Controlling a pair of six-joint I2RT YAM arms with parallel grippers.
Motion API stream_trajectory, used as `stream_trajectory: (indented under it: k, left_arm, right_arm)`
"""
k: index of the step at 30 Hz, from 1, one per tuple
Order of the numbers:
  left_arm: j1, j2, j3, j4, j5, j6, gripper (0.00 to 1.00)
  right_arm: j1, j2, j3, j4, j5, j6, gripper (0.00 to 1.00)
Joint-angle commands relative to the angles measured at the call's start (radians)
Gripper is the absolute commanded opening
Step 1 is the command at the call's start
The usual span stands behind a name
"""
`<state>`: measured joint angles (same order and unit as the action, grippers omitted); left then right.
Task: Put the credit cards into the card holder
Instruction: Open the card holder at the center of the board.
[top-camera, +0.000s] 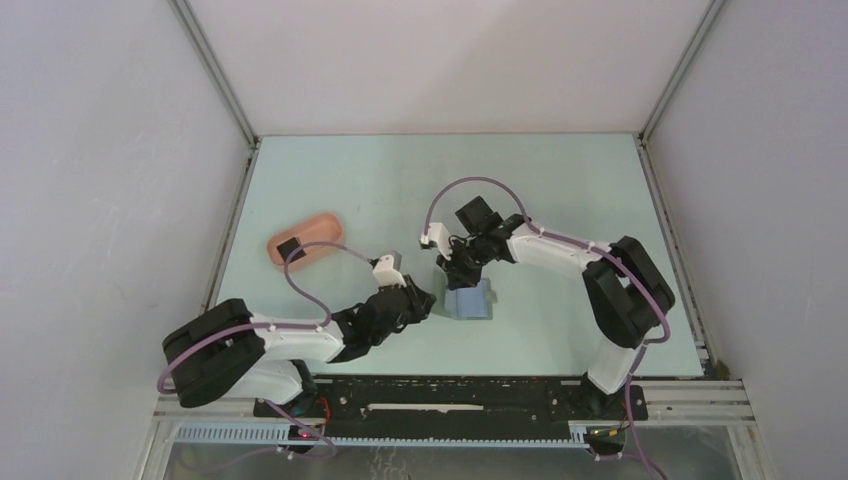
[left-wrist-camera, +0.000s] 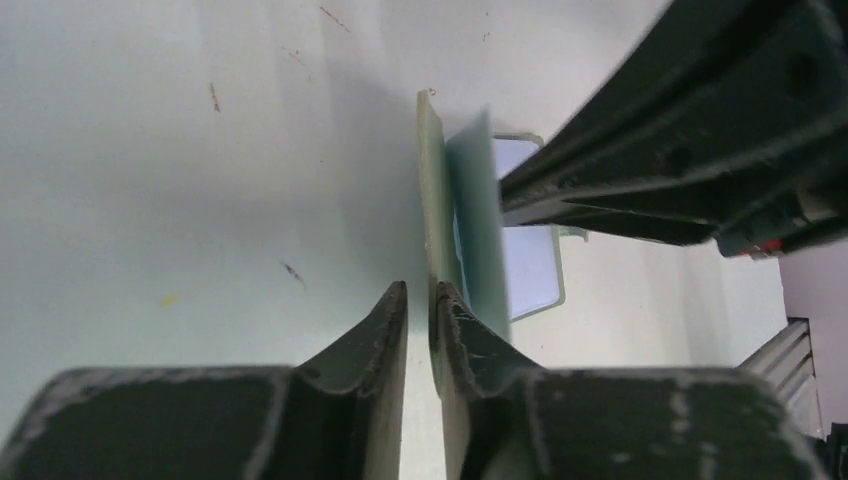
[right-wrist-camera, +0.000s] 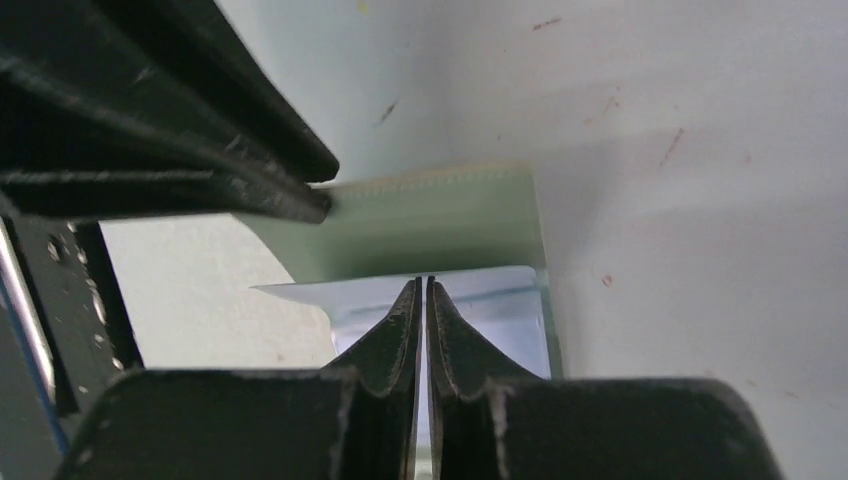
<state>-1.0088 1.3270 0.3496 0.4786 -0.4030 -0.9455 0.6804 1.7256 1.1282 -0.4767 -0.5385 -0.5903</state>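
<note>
Two arms: both reach in from the near edge and meet near the middle of the table (top-camera: 560, 180).
Pink tray: an oblong tray (top-camera: 330, 219) sits at the left of the table, well apart from the arms' tips. It holds a small dark object (top-camera: 290, 248) that only the overhead view shows.
Left end effector (left-wrist-camera: 420, 291): its fingers are pinched almost together on the edge of the card holder's grey-green flap. Its own wrist camera sees that flap edge-on and upright.
Right end effector (right-wrist-camera: 422, 283): its fingertips are pressed together on a thin pale sheet, an inner leaf of the card holder. Overhead, it hangs just beyond the holder.
Card holder (top-camera: 470, 302): it lies open on the table between the two end effectors. From above only a bluish-grey patch shows. The right wrist view shows the raised flap face-on, green with stitching along its top edge. The pale blue inside lies flat below the flap.
Inner leaf (left-wrist-camera: 478, 225): it stands upright just beside the raised flap, over the holder's open inside. In the left wrist view it is teal and blurred, and in the right wrist view a pale bluish-white. Overhead it cannot be made out.
Specks (right-wrist-camera: 605, 281): a few small reddish marks dot the table, seen only in the wrist views.
</note>
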Motion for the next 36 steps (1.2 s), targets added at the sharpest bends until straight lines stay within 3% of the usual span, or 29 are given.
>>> stream_trajectory:
  k: [1,6,10,14,18,23,36]
  left_arm:
    - [0.026,-0.079,-0.069,0.064,0.053,0.002,0.26]
    - [0.040,-0.186,-0.127,0.047,0.086,0.038,0.41]
    - [0.042,-0.312,-0.149,0.017,0.193,0.115,0.49]
    - [0.042,-0.381,-0.121,-0.004,0.308,0.196,0.49]
    - [0.044,-0.330,-0.085,0.039,0.341,0.258,0.37]
    - [0.056,-0.142,-0.022,0.099,0.371,0.305,0.20]
    - [0.142,0.101,0.014,0.080,0.281,0.274,0.06]
  right_arm:
    - [0.019,0.091,0.094,-0.040,-0.038,0.151,0.11]
    - [0.028,0.149,0.126,-0.051,-0.042,0.206,0.11]
    - [0.031,0.183,0.156,-0.080,-0.037,0.231,0.11]
    - [0.030,0.187,0.164,-0.092,-0.061,0.237,0.12]
    - [0.020,0.191,0.173,-0.102,-0.095,0.244,0.12]
    - [0.005,0.199,0.174,-0.107,-0.131,0.246,0.13]
    - [-0.043,0.156,0.186,-0.135,-0.160,0.227,0.15]
